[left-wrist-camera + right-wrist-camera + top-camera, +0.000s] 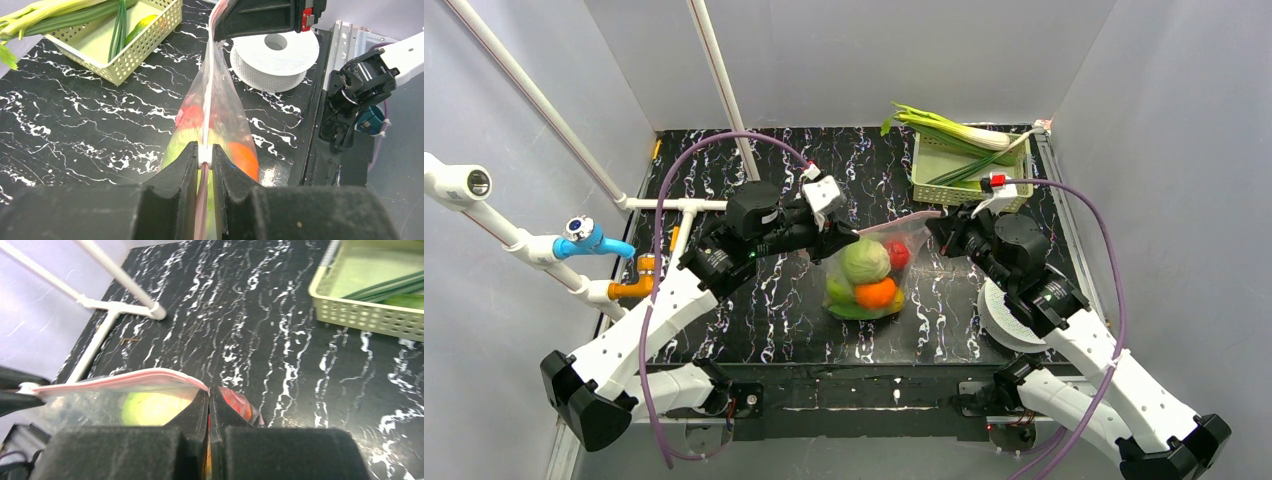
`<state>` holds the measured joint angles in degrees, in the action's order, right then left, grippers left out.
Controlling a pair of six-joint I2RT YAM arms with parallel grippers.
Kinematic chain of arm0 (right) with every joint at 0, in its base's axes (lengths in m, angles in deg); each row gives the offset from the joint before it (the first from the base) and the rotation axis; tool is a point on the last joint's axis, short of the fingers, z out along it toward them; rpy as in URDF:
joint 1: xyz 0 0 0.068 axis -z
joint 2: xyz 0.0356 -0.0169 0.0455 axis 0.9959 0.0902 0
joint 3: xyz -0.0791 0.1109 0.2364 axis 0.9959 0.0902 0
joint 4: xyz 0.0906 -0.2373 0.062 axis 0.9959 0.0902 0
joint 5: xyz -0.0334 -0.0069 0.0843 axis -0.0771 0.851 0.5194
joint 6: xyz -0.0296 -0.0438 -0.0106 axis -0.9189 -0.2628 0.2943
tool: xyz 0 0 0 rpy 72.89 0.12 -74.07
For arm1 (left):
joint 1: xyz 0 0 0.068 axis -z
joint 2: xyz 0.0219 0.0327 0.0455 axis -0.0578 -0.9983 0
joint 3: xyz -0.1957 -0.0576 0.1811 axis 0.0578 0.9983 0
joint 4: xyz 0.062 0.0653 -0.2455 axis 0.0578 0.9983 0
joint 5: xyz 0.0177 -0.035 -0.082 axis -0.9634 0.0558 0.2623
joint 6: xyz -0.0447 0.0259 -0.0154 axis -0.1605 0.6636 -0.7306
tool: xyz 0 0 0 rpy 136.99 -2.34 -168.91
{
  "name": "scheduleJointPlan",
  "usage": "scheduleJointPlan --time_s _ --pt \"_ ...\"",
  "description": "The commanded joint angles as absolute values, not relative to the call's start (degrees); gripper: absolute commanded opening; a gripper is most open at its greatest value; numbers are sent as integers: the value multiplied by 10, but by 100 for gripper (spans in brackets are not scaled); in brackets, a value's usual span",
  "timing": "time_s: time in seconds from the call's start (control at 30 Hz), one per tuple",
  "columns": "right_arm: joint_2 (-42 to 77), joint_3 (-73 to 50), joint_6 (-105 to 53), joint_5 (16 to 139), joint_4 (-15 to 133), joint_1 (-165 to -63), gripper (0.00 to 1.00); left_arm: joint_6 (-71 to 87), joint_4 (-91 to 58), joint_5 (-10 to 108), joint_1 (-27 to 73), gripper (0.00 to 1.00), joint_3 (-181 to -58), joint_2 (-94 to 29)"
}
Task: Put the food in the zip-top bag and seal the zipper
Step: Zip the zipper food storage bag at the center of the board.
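Note:
The zip-top bag (871, 278) hangs between my two grippers over the middle of the table, its lower part clear of the top. Through the clear plastic the food shows: a green piece (865, 260), a red one (898, 253) and an orange one (876, 292). The pink zipper (208, 95) runs straight from one gripper to the other. My left gripper (204, 150) is shut on the zipper's white slider (205, 155) partway along the bag's top. My right gripper (209, 392) is shut on the bag's right corner, where the zipper (120, 379) ends.
A pale green mesh basket (929, 172) holding a leek (954, 128) stands at the back right, just beyond the right gripper. A white round spool (996, 312) lies under the right arm. White pipes (674, 204) and a blue valve (589, 238) line the left side.

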<state>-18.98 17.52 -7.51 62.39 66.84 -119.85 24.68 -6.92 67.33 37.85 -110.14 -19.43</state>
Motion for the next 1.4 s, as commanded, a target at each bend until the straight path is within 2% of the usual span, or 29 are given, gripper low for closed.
scheduleJointPlan --time_s 0.0,0.37,0.83,0.87,0.9,0.97,1.07,1.17,1.37 --pt "-206 144 -81 431 723 -1178 1 273 -56 645 376 0 -1102 -153" --pt "-235 154 -80 362 754 -1169 1 297 -75 537 377 0 -1080 -128" --pt "-248 161 -88 377 758 -1161 1 305 -100 447 378 0 -1059 -118" --pt "-243 160 -91 384 756 -1161 1 304 -99 449 379 4 -1060 -119" --pt "-239 160 -91 390 753 -1161 1 304 -98 449 380 13 -1061 -120" --pt "-228 154 -89 401 751 -1162 1 299 -99 447 382 41 -1060 -121" --pt "-190 130 -81 414 766 -1161 1 299 -103 435 387 62 -1058 -120" --pt "-140 103 -71 407 790 -1161 1 300 -107 417 391 73 -1055 -117" --pt "-47 58 -43 392 848 -1148 1 312 -110 374 404 78 -1051 -113"
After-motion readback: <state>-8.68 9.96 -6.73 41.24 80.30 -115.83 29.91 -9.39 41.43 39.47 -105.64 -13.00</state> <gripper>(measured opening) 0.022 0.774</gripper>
